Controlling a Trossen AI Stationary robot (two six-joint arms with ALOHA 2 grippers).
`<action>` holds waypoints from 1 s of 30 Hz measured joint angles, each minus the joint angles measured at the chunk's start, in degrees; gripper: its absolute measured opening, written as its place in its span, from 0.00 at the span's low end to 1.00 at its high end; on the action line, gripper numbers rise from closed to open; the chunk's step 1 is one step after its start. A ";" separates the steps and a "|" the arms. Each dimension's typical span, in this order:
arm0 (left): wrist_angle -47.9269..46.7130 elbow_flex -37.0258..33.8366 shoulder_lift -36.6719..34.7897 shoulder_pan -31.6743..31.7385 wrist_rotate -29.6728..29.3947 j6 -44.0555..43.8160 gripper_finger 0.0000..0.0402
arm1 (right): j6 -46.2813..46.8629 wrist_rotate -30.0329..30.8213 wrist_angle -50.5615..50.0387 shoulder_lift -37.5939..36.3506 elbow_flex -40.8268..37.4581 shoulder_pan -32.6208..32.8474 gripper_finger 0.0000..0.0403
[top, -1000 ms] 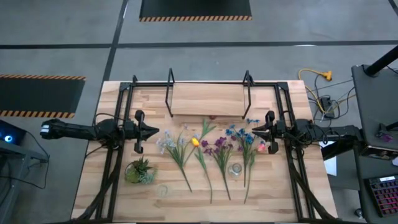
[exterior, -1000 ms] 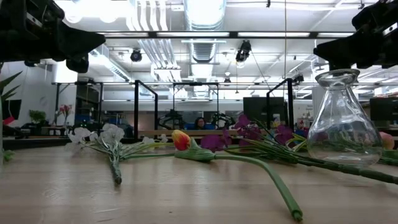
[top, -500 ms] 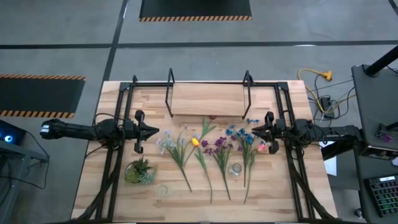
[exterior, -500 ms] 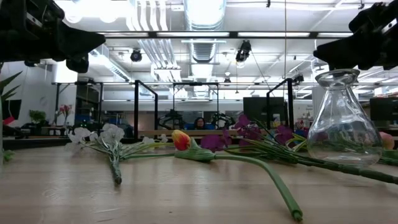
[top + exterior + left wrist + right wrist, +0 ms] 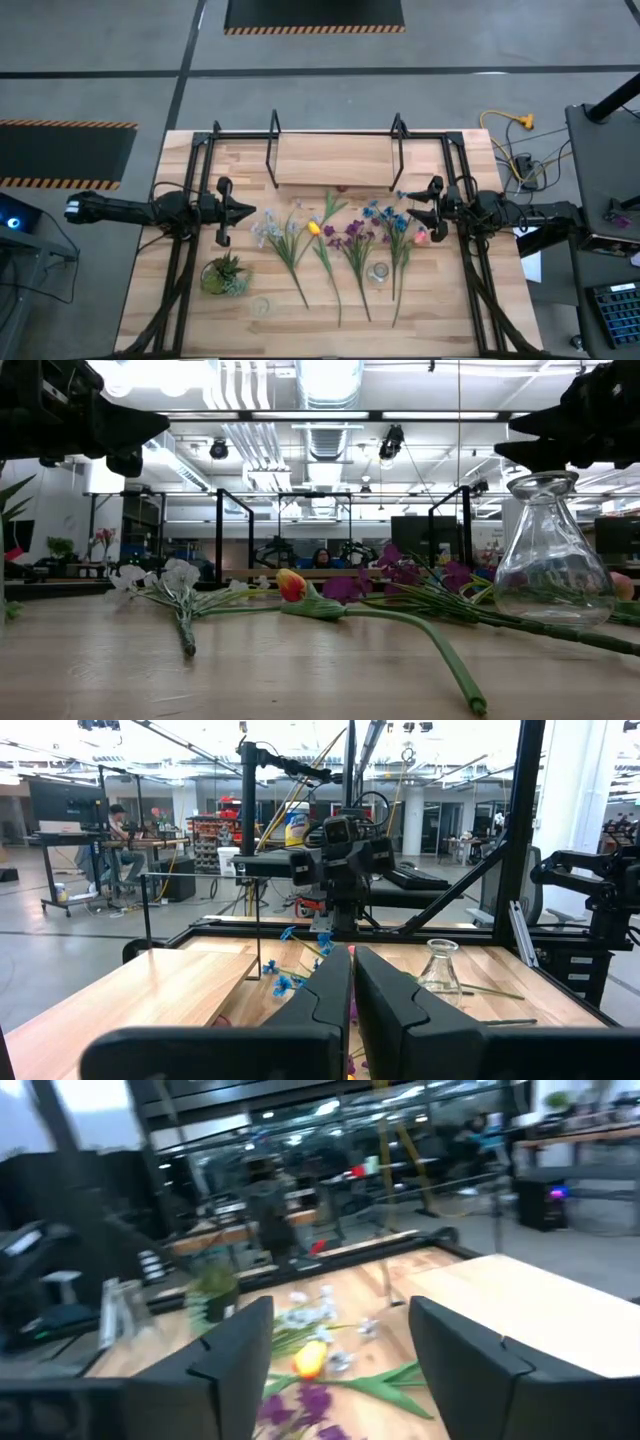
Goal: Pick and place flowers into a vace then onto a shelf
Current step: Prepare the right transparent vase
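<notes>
Flowers [image 5: 345,240] being left lying flat mid-bench, vase [image 5: 377,272] standing upright among stems. Right gripper [image 5: 409,209] being held by blue blooms, jaws released. Left gripper [image 5: 252,211] being held beside white flowers, jaws clenched, empty.

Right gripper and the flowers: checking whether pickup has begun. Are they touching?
Apart. In the low view the right gripper hangs open above the vase, with clear space down to the flowers on the table.
</notes>
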 joint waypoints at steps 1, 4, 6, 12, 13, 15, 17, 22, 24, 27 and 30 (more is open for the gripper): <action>0.00 -0.01 0.00 -0.01 0.01 -0.01 0.00 | -0.01 0.82 0.12 0.00 0.00 0.00 0.59; 0.00 -0.02 0.00 0.00 -0.01 -0.02 0.00 | -0.11 0.90 0.16 0.00 0.08 0.04 0.63; 0.00 0.00 -0.02 -0.02 -0.01 0.00 0.00 | 0.01 0.93 0.15 0.00 0.60 0.04 0.64; 0.00 0.05 -0.02 -0.02 -0.01 0.00 0.00 | 0.03 0.89 0.13 0.02 4.50 0.04 0.64; 0.00 0.15 0.00 0.00 0.01 -0.02 0.00 | 0.12 0.89 -0.18 0.02 5.43 0.10 0.63; 0.12 0.51 -0.02 -0.02 0.01 -0.02 0.00 | 1.97 0.93 -2.16 0.02 7.47 0.21 0.63; 0.27 0.61 -0.07 0.00 0.00 -0.01 0.00 | 4.25 0.95 -5.36 0.03 9.86 0.22 0.62; 0.04 0.52 -0.02 -0.02 -0.01 0.00 0.00 | 10.14 5.34 -12.98 0.58 13.24 0.24 0.62; 0.09 0.52 -0.03 -0.01 0.01 -0.02 0.00 | 14.32 10.03 -16.74 0.83 14.60 0.26 0.61; 0.38 0.52 -0.07 -0.02 0.01 -0.02 0.00 | 18.71 13.32 -23.58 1.20 16.12 0.28 0.60; 0.37 0.50 -0.04 0.00 0.01 0.00 0.00 | 21.33 12.52 -23.40 2.16 18.40 0.28 0.59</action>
